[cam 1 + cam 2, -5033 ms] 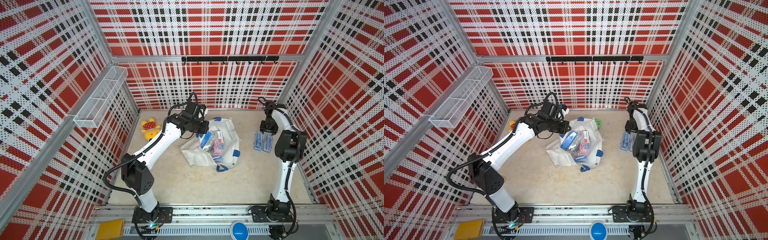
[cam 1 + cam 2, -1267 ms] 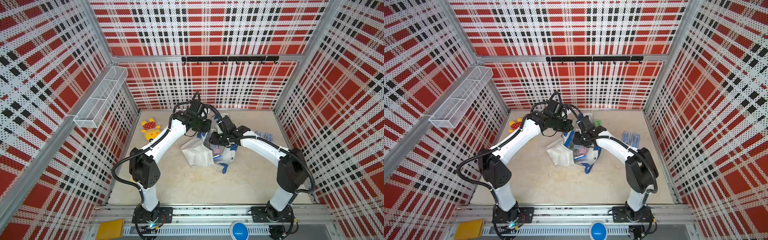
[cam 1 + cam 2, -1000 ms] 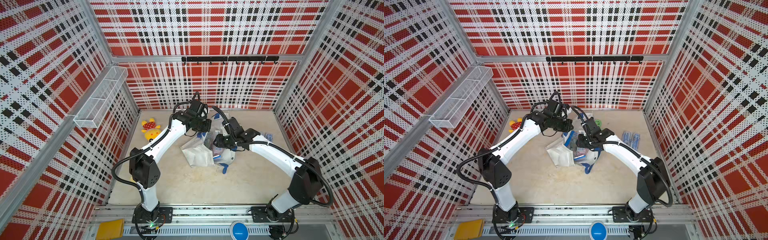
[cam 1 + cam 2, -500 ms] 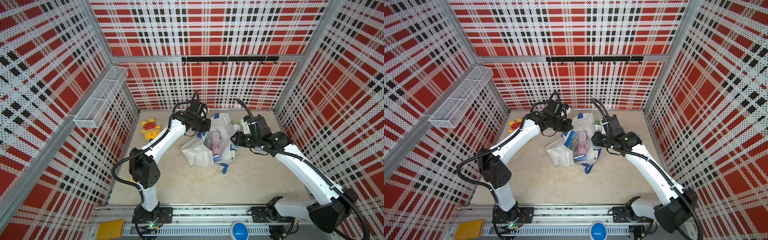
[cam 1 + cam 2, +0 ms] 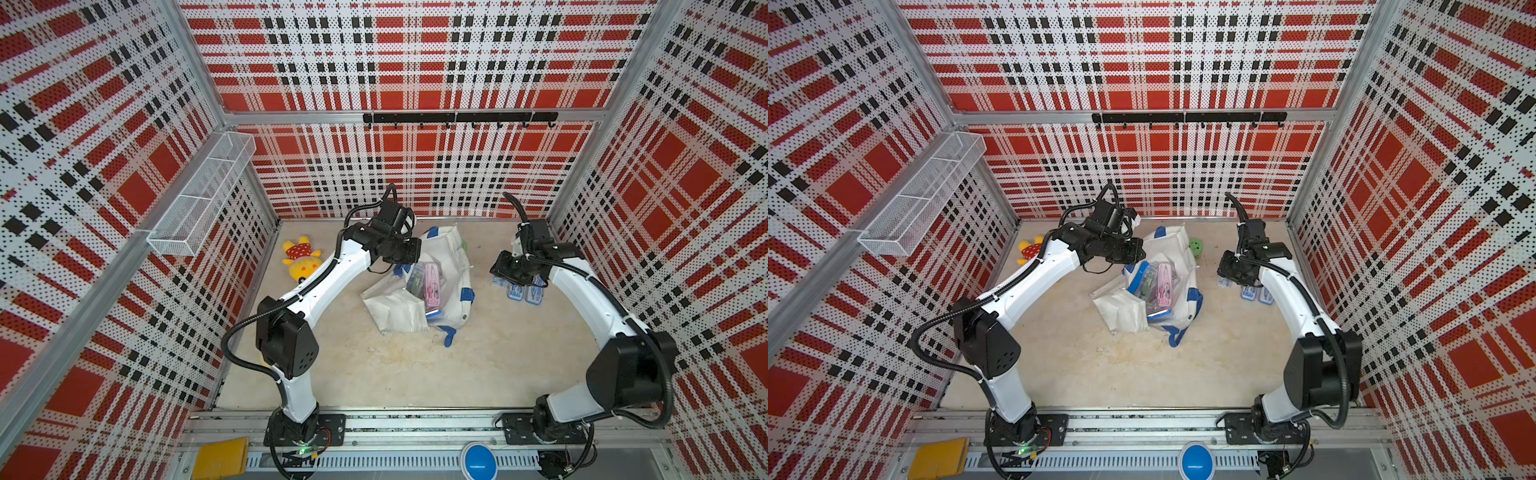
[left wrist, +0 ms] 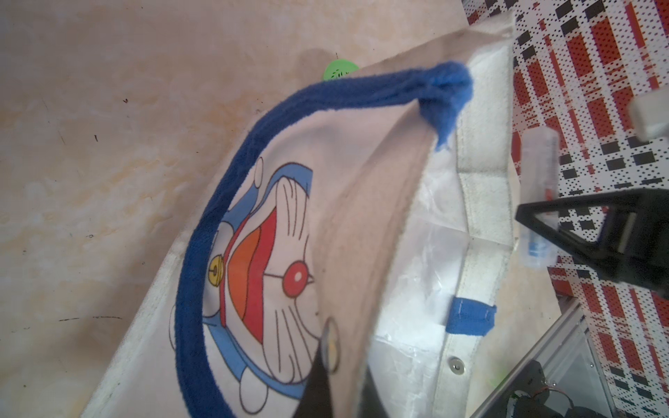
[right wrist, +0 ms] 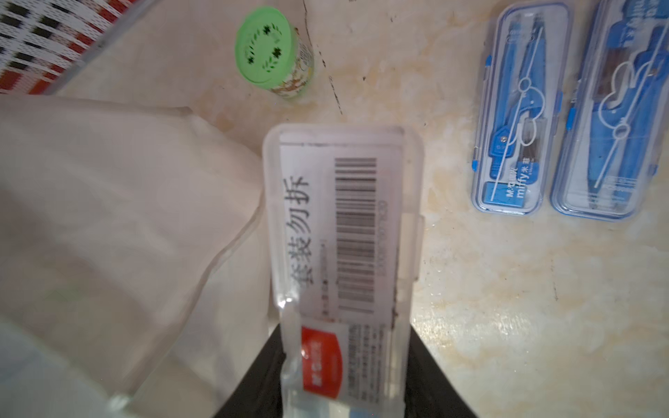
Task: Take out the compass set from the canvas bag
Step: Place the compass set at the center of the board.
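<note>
In both top views the left gripper (image 5: 404, 267) is closed on the rim of the canvas bag (image 5: 395, 311), which lies open under it with one pink compass set (image 5: 432, 282) inside. The right gripper (image 5: 1230, 270) hangs well apart from the bag. The left wrist view shows the bag's blue cat print (image 6: 268, 275) beside the pinched edge. In the right wrist view the right jaws clamp one clear compass set (image 7: 344, 224), labelled "套装勿拆" beside a barcode. Ahead of it lie two blue sets (image 7: 521, 108), one reading "M&G miffy", and one green-lidded jar (image 7: 268, 50).
</note>
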Tool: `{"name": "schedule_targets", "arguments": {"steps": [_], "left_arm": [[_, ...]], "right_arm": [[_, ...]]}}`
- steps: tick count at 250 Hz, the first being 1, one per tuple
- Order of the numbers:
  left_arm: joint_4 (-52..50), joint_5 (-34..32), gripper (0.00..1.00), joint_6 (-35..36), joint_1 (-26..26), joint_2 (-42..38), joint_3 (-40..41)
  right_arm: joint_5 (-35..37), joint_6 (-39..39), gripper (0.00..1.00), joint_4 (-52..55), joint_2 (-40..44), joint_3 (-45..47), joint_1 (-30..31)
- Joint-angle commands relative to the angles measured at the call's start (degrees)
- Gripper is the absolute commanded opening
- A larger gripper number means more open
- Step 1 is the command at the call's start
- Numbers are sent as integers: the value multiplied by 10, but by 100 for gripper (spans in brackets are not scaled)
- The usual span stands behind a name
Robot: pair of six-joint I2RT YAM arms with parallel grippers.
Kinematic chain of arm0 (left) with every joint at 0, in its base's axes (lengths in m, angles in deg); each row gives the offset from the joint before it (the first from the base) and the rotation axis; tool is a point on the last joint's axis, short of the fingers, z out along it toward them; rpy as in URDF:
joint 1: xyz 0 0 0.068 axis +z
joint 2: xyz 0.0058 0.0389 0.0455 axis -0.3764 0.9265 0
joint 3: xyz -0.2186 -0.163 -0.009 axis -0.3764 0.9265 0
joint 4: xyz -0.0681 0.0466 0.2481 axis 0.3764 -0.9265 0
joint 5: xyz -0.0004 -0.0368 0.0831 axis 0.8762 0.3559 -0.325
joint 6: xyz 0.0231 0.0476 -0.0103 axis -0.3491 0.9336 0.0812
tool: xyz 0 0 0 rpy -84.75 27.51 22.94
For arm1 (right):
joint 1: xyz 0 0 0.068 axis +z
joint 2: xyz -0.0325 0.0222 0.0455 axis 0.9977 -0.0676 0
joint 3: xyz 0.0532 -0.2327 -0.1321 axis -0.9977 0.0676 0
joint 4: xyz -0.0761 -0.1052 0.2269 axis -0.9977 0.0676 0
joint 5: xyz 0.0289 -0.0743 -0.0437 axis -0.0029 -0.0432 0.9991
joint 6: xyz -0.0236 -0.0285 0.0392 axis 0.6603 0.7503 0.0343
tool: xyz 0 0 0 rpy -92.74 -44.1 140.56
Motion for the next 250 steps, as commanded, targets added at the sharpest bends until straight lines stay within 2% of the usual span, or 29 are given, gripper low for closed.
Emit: {"name": "schedule_targets", "arguments": {"steps": [1, 68, 121, 221, 250], "left_arm": [[26, 2, 0, -8, 1, -31, 10], [24, 4, 0, -12, 2, -36, 12], [22, 4, 0, -13, 2, -42, 19], [11, 1, 0, -18, 1, -38, 17], [14, -1, 0, -19, 0, -38, 17]], "right_arm": [[6, 15, 28, -4, -48, -39, -2], [49, 16, 28, 11, -192, -101, -5], [81, 43, 28, 38, -267, -153, -19], [89, 42, 32, 50, -328, -171, -36], [80, 32, 40, 45, -328, -162, -35]]}}
